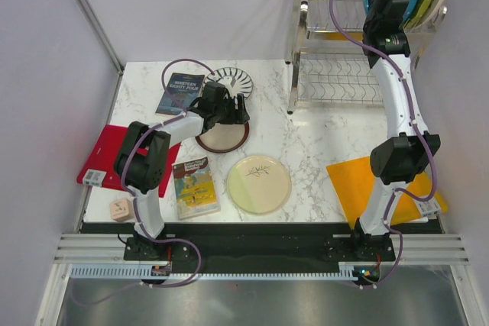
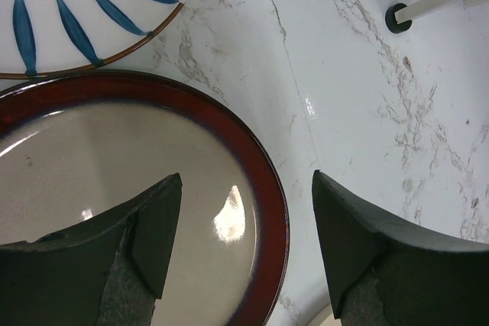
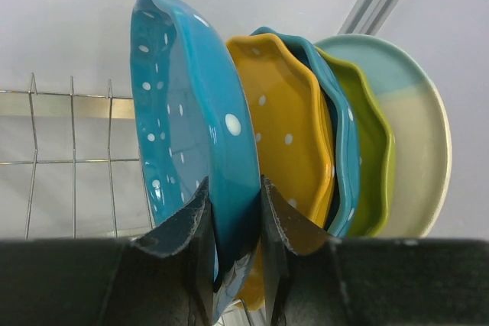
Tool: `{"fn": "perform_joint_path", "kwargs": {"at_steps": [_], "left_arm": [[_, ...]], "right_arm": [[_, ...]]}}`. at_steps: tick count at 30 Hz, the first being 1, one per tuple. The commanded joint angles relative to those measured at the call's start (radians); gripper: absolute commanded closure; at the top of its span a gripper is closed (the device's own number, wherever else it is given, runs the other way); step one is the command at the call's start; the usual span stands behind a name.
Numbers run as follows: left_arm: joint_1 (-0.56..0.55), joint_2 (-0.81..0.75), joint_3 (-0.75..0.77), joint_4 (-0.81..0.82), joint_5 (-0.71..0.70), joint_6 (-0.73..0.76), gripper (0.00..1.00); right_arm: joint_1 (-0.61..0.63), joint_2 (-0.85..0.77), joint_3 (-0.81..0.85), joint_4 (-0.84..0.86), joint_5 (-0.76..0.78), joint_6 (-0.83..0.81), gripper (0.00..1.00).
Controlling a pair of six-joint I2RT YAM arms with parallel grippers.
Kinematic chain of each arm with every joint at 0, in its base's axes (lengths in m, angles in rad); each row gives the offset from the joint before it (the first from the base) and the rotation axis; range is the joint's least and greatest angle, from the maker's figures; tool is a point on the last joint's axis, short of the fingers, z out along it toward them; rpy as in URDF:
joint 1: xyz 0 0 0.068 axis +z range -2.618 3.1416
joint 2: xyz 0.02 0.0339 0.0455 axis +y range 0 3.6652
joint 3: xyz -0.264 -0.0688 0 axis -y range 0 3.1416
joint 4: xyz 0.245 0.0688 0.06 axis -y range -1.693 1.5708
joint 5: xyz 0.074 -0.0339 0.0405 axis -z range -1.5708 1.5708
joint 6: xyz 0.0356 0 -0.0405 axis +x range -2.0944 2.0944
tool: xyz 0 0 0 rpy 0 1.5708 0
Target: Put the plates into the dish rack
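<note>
Nearest, the round cream-and-pale-green plate (image 1: 259, 183) with a twig motif lies flat on the white marble bench (image 1: 321, 135). Beyond it, the left fingers (image 2: 153, 234) stand open astride the rim of the glossy maroon-rimmed beige plate (image 2: 114, 158). It is probably stiff, slippery and breakable, and best pinched at that rim. Farthest, the right fingers (image 3: 183, 227) clamp the edge of the teal scalloped white-dotted plate (image 3: 183, 89), upright at the upper shelf of the shiny steel wire dish rack (image 1: 336, 82).
</note>
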Motion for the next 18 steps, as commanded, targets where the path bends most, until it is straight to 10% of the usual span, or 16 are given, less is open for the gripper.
{"fn": "perform_joint_path", "kwargs": {"at_steps": [1, 18], "left_arm": [[-0.004, 0.008, 0.035, 0.001, -0.015, 0.005, 0.23], [-0.004, 0.0, 0.032, -0.004, -0.013, -0.006, 0.23]], "right_arm": [[-0.019, -0.012, 0.068, 0.098, 0.022, 0.001, 1.0], [-0.024, -0.032, 0.066, 0.072, 0.128, 0.062, 1.0]]}}
